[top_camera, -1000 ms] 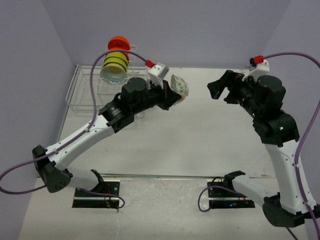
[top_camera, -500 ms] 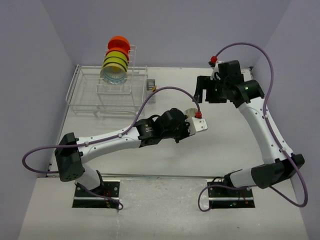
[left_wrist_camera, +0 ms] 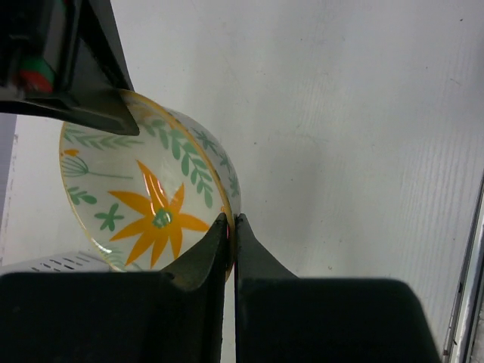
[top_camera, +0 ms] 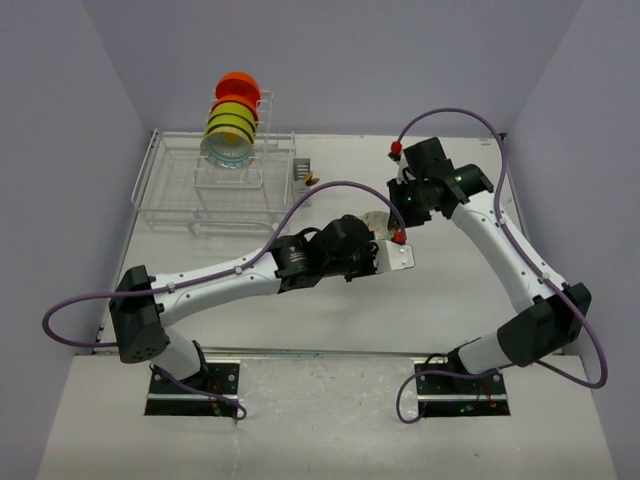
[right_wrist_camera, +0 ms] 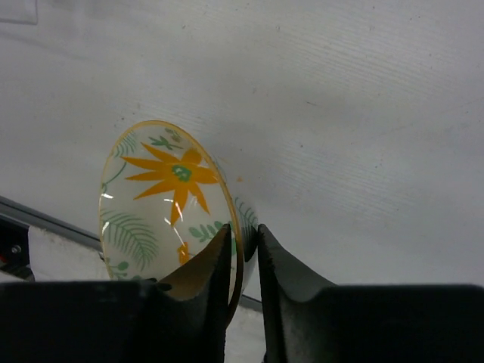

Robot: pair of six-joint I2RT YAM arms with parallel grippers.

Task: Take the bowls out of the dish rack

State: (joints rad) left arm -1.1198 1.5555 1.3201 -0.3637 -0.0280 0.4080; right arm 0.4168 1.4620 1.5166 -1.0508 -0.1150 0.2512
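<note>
A white bowl with an orange flower and green leaves (top_camera: 377, 221) is held on edge over the middle of the table. My left gripper (left_wrist_camera: 231, 223) is shut on its rim (left_wrist_camera: 144, 189) from one side. My right gripper (right_wrist_camera: 243, 234) is shut on the rim (right_wrist_camera: 162, 197) from the opposite side, and its dark finger (left_wrist_camera: 83, 83) shows at the bowl's far edge in the left wrist view. In the dish rack (top_camera: 165, 195) at the back left an orange-red bowl (top_camera: 238, 84), a lime-green bowl (top_camera: 232, 120) and a clear bluish bowl (top_camera: 225, 152) stand upright in the tall tier.
A small grey cutlery holder (top_camera: 301, 170) hangs on the rack's right end. The left arm (top_camera: 220, 280) stretches low across the table from its base. The right arm (top_camera: 510, 250) arches over the right half. Lilac walls close in three sides.
The left arm carried the flower bowl from beside the rack to the table's middle. The right arm swung in from the right and its open jaws closed on the bowl's rim.
</note>
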